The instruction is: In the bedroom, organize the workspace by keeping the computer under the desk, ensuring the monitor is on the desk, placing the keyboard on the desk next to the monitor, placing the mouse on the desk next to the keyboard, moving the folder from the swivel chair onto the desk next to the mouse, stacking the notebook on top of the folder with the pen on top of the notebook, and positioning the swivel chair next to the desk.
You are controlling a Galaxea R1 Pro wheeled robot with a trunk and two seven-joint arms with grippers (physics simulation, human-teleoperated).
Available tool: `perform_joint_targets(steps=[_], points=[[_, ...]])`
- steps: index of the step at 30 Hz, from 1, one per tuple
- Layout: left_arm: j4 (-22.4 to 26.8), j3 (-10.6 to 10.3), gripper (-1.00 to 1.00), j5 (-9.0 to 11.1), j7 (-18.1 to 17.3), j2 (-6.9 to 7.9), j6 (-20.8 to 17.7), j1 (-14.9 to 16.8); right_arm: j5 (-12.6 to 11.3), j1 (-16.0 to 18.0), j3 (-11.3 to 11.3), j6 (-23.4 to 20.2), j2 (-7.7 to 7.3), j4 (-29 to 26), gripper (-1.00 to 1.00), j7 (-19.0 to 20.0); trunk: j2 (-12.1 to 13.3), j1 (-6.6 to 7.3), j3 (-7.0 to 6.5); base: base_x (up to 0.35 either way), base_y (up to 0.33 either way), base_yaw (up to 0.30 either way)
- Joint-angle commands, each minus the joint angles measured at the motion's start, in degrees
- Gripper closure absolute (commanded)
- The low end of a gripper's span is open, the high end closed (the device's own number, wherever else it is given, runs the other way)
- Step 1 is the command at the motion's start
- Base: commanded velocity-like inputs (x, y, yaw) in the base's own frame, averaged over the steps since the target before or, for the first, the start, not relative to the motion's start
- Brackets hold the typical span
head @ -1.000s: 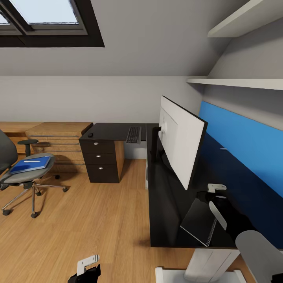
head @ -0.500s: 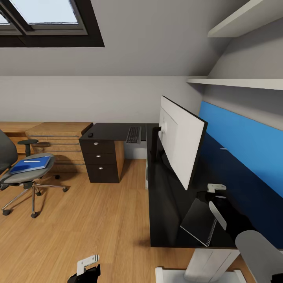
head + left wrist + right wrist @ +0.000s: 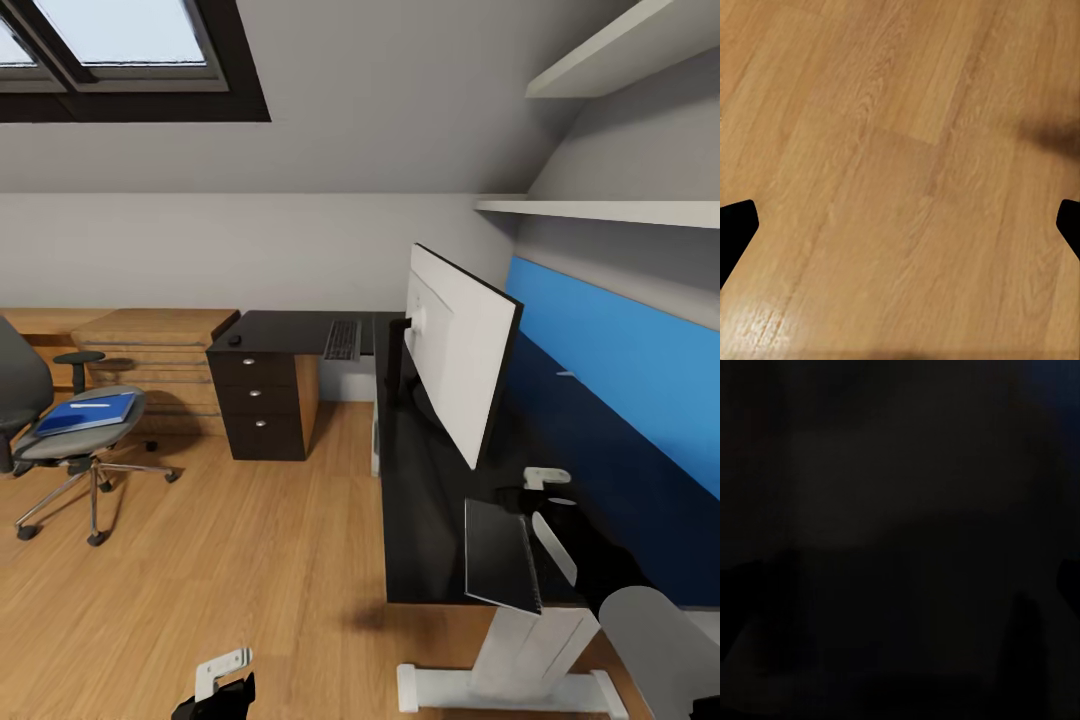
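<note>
Notebook (image 3: 500, 555) turned squarer on desk (image 3: 425, 500) | right hand (image 3: 545, 495) beside it, grip unclear | monitor (image 3: 460, 350) behind

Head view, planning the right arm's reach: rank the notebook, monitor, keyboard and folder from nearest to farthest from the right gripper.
1. Notebook: beside the right gripper, at the desk's near edge.
2. Monitor: farther along the same desk wing.
3. Keyboard: on the far wing, by the wall.
4. Folder: on the chair, across the room to the left.
</note>
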State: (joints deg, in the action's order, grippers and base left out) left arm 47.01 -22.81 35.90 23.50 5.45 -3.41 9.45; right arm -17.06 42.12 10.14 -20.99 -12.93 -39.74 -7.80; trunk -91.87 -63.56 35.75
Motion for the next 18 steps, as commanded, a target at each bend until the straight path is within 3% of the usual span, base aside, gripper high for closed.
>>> perform_joint_targets(steps=[1, 18], points=[[0.12, -0.3, -1.0, 0.26, 0.51, 0.08, -0.19, 0.05, -0.97, -0.01, 0.5, -0.54, -0.08, 2.05, -1.0, -0.17, -0.03, 0.0, 0.07, -0.023, 0.006, 0.0], [0.1, -0.39, -1.0, 0.22, 0.57, 0.08, -0.2, 0.05, -0.95, 0.03, 0.5, -0.54, -0.07, 2.03, -1.0, 0.5, -0.03, 0.0, 0.07, -0.005, 0.001, 0.0]])
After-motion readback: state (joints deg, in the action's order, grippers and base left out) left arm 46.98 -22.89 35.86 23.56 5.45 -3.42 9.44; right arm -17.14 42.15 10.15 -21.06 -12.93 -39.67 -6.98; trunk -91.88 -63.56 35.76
